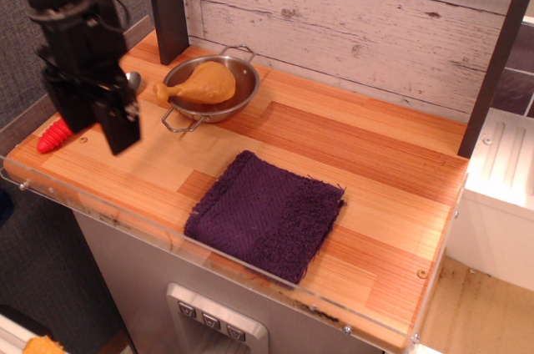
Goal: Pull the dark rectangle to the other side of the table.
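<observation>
The dark rectangle is a dark purple fuzzy towel (267,214). It lies flat near the front edge of the wood-strip table (375,162), about at its middle. My black gripper (119,130) hangs over the left part of the table, pointing down, well to the left of the towel and apart from it. Nothing shows in it. The view is from the side, and the fingers are wide open.
A metal bowl (244,87) holding a toy chicken drumstick (200,83) stands at the back left. A red-handled spoon (52,136) lies at the left edge, partly behind my arm. A dark upright post (167,3) stands at the back left corner. A clear acrylic rim runs along the front.
</observation>
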`<state>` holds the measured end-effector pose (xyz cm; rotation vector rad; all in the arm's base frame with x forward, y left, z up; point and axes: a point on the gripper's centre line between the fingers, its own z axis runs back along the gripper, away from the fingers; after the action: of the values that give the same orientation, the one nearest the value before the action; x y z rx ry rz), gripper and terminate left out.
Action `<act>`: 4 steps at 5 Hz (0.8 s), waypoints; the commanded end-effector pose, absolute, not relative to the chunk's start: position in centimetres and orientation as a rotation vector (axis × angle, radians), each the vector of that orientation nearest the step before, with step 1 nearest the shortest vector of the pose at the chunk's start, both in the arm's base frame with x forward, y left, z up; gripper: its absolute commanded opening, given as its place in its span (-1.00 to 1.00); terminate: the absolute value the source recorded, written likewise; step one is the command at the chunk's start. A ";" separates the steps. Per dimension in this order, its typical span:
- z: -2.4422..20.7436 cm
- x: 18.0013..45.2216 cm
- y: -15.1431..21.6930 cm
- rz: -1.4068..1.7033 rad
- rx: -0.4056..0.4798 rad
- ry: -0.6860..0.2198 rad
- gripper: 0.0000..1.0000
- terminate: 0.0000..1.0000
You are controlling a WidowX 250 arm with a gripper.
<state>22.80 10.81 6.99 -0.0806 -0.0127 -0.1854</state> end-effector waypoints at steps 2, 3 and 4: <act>4.9 25.4 1.6 -0.203 0.011 -0.020 1.00 -1.00; 4.3 26.1 0.8 -0.183 0.025 -0.022 1.00 -1.00; 3.9 26.7 0.1 -0.186 0.034 -0.020 1.00 -1.00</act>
<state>26.02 0.04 3.21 0.0296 0.0125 -0.1779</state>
